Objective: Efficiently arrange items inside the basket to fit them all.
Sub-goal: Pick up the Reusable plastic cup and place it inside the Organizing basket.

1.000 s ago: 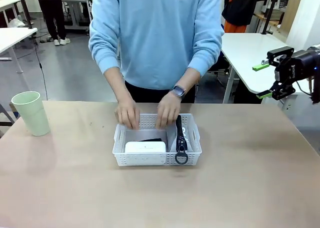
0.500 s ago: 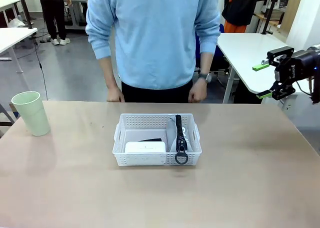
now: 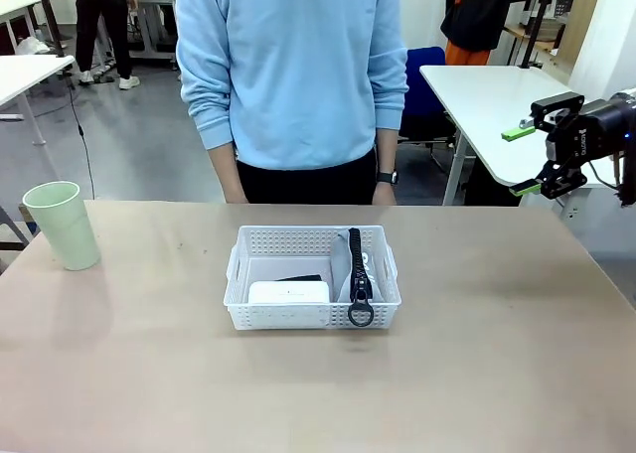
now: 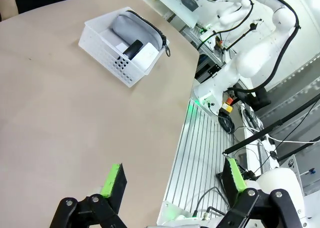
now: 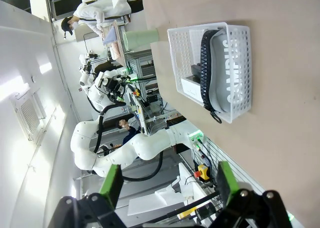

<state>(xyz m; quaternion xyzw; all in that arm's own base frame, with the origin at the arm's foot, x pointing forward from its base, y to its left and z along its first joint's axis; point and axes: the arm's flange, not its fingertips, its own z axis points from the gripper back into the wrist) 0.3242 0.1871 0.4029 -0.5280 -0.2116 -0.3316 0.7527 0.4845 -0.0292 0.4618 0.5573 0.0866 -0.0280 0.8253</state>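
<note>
On tan table amid white benches: basket, cup.

a robotics lab, open-plan. the pale brown counter sits among plain white work tables on a grey floor, and another person stands by the far tables. beside the counter the robot's white, jointed right arm stands at a slotted aluminium base plate, next to a red emergency-stop button and loose black cables. the right claw, black with green pads, hangs off the counter's far corner. a ceiling air-conditioning unit sits in white panels.
</note>
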